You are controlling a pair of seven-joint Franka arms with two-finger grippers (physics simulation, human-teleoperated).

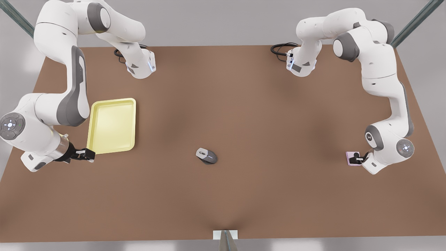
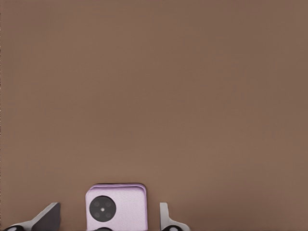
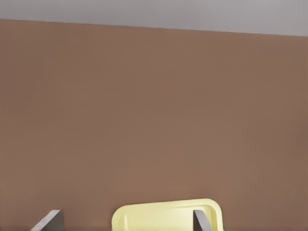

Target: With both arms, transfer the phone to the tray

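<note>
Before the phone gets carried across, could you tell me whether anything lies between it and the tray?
Yes: the grey mouse sits on the table roughly midway between the phone, at the left gripper, and the tray, beside the right gripper. It lies flat, so a lifted carry would probably clear it.

Brown table (image 1: 223,104): matte, plain top, spanning most of the front view, soft shadows pooling across its middle. Pale grey floor or wall (image 1: 216,21) showing beyond the far edge. Dark metal struts (image 1: 15,15) running diagonally at both upper corners. A further strut with white bracket (image 1: 225,235) standing at the near edge's centre. Even, diffuse light falling throughout.
</note>
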